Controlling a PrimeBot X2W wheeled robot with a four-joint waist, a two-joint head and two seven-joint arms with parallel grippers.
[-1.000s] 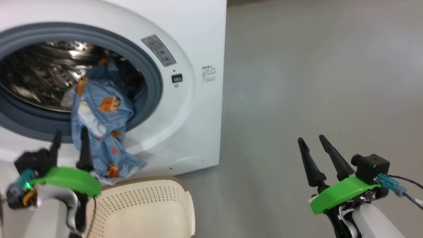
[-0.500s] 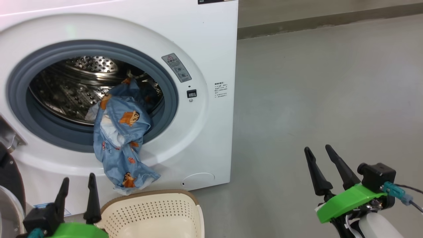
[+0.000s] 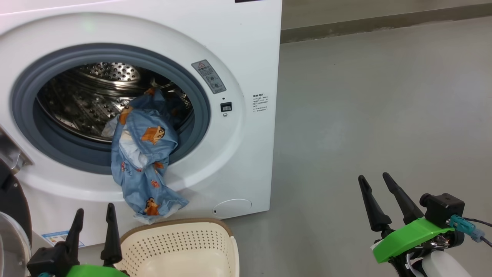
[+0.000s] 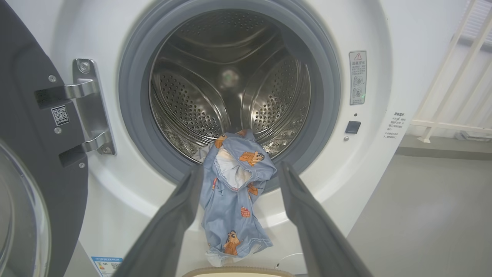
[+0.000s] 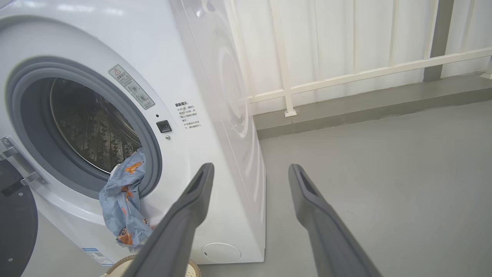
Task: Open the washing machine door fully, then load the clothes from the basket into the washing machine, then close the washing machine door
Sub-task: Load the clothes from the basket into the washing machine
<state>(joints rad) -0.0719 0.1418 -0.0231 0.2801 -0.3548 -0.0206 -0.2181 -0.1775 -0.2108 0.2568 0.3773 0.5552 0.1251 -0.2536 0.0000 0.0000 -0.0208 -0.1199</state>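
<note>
Wide open at left: washing machine door (image 4: 27, 115). Blue bear-print clothes (image 3: 144, 154) half in drum (image 3: 92, 100), rest draped over grey gasket (image 3: 23, 115), hanging down washing machine (image 3: 250, 50) front, hem just above basket (image 3: 180, 246) rim. Basket on floor (image 3: 365, 96) before machine. Beside basket, left gripper (image 3: 95, 209) aimed at drum opening, jaws spread, holding nothing. Well apart over floor, right gripper (image 3: 373, 177) — jaws spread, empty.

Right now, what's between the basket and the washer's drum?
The clothes: they hang from the drum over the grey gasket, down the washing machine front, ending just above the basket rim. Head and left wrist views show it.
</note>
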